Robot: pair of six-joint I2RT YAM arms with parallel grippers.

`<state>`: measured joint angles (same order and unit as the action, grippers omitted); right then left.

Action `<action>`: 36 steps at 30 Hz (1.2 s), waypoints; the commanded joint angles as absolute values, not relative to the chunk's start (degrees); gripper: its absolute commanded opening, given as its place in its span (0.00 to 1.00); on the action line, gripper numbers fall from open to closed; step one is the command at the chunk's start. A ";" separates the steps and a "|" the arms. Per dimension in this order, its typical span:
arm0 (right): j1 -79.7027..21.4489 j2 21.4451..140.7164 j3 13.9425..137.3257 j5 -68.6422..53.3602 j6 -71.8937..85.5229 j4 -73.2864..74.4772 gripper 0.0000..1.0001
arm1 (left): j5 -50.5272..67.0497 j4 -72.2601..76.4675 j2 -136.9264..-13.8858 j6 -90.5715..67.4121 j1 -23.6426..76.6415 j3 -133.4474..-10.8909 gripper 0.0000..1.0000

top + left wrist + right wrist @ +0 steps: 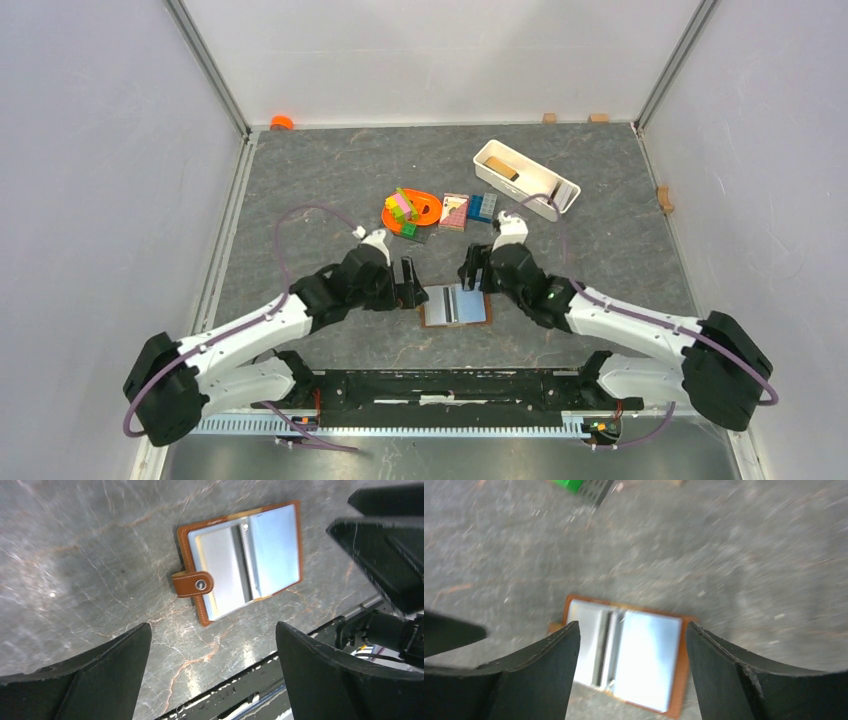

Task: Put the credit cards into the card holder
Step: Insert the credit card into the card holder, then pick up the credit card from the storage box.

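Black fingers (100, 680) of left end effector (212, 630) fill the lower corners of the left wrist view, jaws spread wide, nothing between them but grey marbled bench (75, 555). Right end effector (631, 625) likewise: jaws wide apart, holding nothing, pads clear of everything.

Small brown leather folding card holder (455, 305) lies opened flat on the bench, lower centre of the top view, between the two end effectors. L one (408, 283) is just beside its left edge; R one (472, 270) is near its upper right corner. From the top view can't tell if either touches it.

In the left wrist view the holder (240, 560) sits upper centre, brown strap w/ metal snap (192, 584) sticking out at its left side. Both halves show glossy light blue card faces (275, 545); whether bare cards or under clear sleeves, can't tell. Right wrist view is blurred, holder (629, 657) lower centre, between the fingers.

Upper centre of the top view, well apart from the holder: orange round dish (432, 205) w/ coloured bricks, pink-and-white patterned block (454, 211), blue bricks (482, 207), white rectangular tray (510, 190).
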<state>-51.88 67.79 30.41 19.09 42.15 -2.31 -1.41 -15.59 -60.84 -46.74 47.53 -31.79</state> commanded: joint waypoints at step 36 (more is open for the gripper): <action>-2.88 107.26 77.90 7.22 13.00 16.21 0.75 | -0.26 -37.00 -56.48 -15.82 24.71 -52.82 1.00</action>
<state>-3.22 105.97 75.57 9.45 11.86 16.86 -1.19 -37.63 -56.40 -18.28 25.23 -52.23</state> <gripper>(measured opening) 0.746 0.994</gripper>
